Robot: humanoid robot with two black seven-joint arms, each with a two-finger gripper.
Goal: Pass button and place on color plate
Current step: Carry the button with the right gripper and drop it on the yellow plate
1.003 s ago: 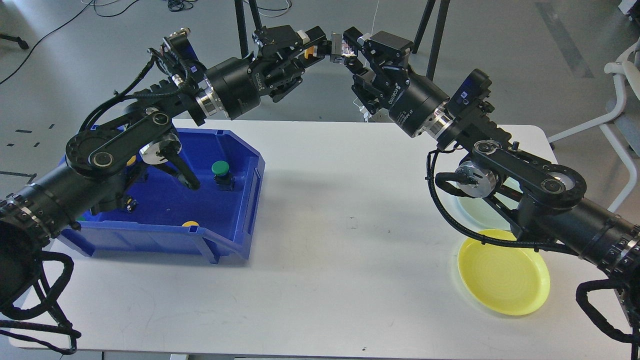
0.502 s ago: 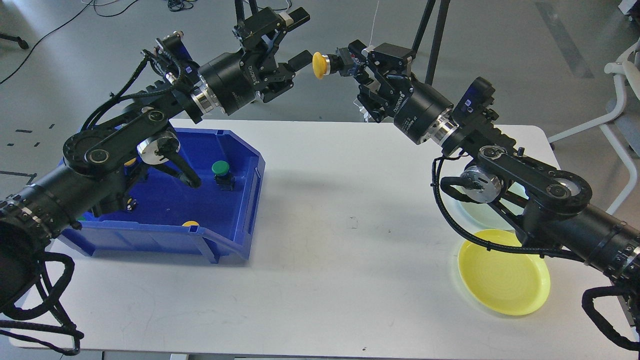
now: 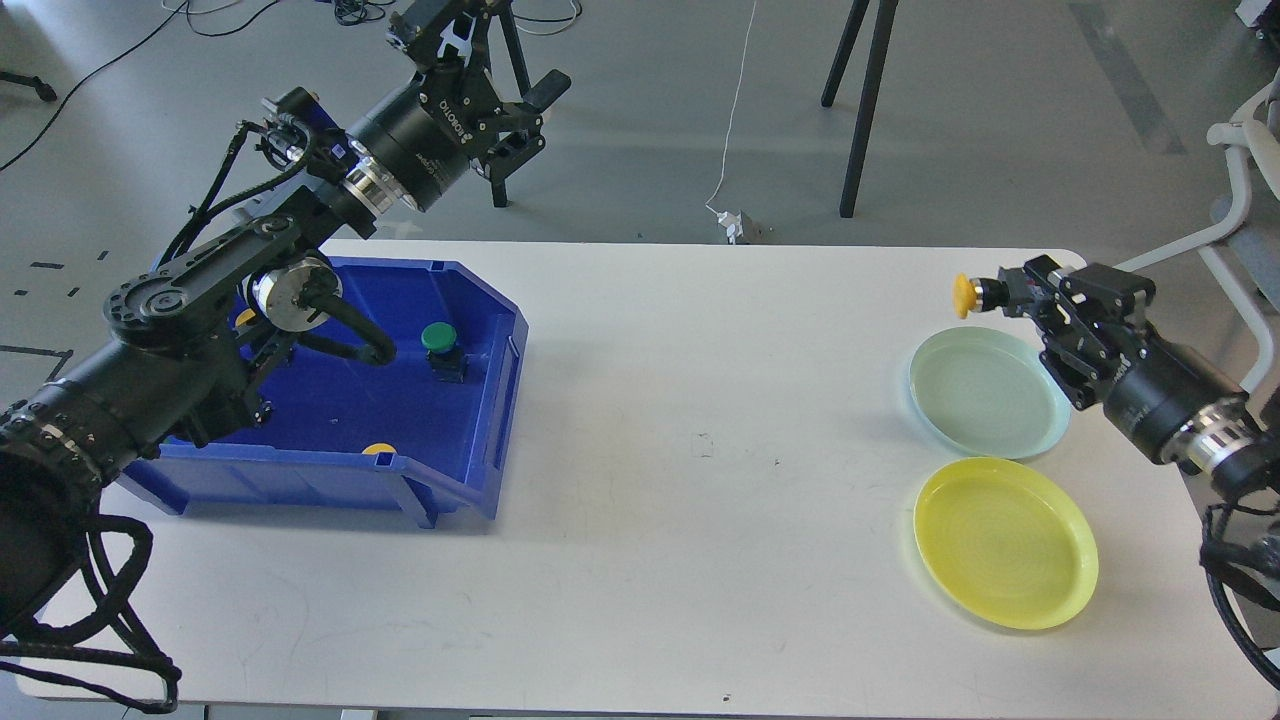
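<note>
My right gripper (image 3: 1003,291) is shut on a yellow button (image 3: 964,295) and holds it in the air just past the far left edge of the pale green plate (image 3: 985,392). A yellow plate (image 3: 1005,541) lies in front of the green one, near the table's right front. My left gripper (image 3: 480,50) is open and empty, raised high behind the blue bin (image 3: 455,465). In the bin stands a green button (image 3: 440,341), and two more yellow buttons (image 3: 379,449) show partly.
The white table (image 3: 680,400) carries the bin at the left and both plates at the right. Black tripod legs (image 3: 862,105) and cables stand on the floor behind the table. A white chair (image 3: 1245,210) is at the far right.
My right gripper took the yellow button from the left gripper, then swung right and down to the plates. My left gripper opened and drew back to the upper left.
</note>
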